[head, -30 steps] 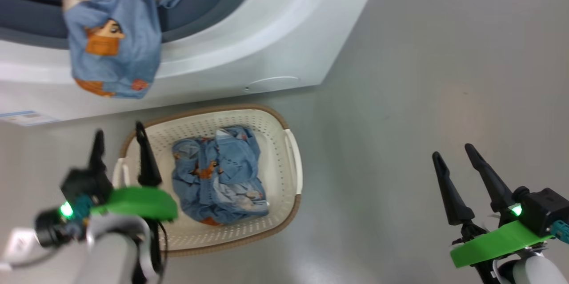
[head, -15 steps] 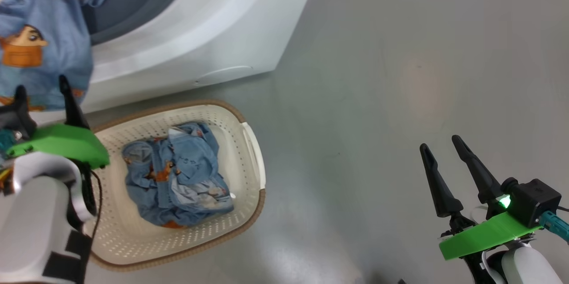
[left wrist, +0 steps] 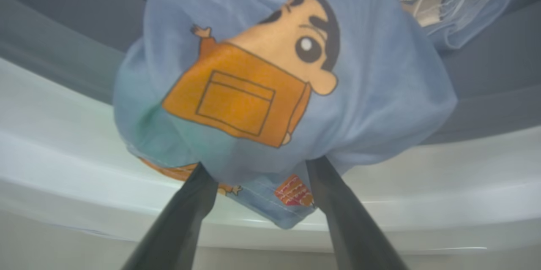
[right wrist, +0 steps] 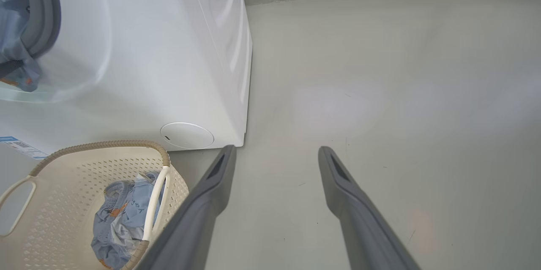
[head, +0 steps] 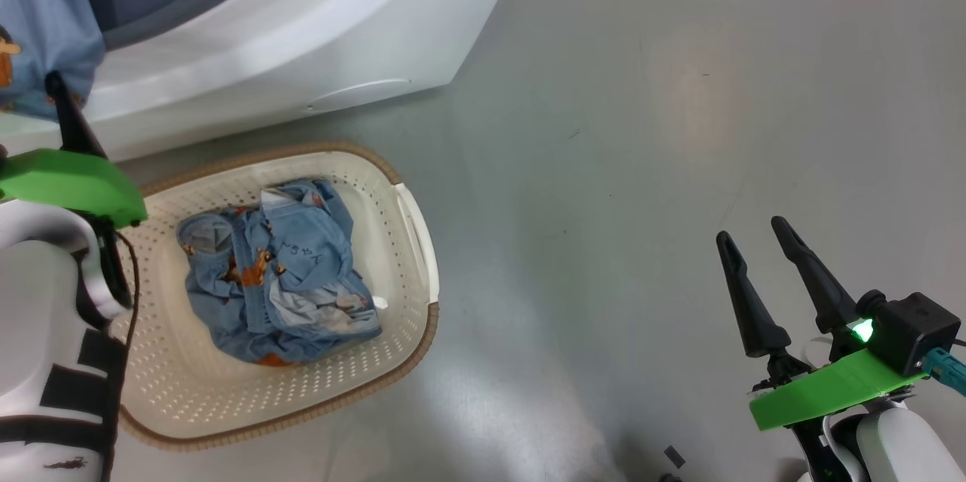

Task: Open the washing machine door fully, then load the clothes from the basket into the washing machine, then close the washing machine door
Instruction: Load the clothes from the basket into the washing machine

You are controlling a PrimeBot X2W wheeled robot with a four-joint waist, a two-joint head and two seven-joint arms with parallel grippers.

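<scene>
I am holding my left gripper [left wrist: 258, 163] in front of a small light-blue garment with an orange cartoon print [left wrist: 279, 84]. Its two long dark fingers [left wrist: 186, 211] are spread wide, their tips reaching the cloth's lower edge without pinching it. The garment is hanging out over the grey rubber ring [left wrist: 486, 75] of the big white boxy washing machine [head: 302, 37] at the far left. More crumpled light-blue clothes [head: 279, 271] are lying in the cream-white perforated plastic basket [head: 411, 241] with a brown rim, standing on the grey floor [head: 641, 165] just beside the machine. My right gripper [head: 751, 229] is hovering well apart at the near right, fingers spread and grasping nothing.
</scene>
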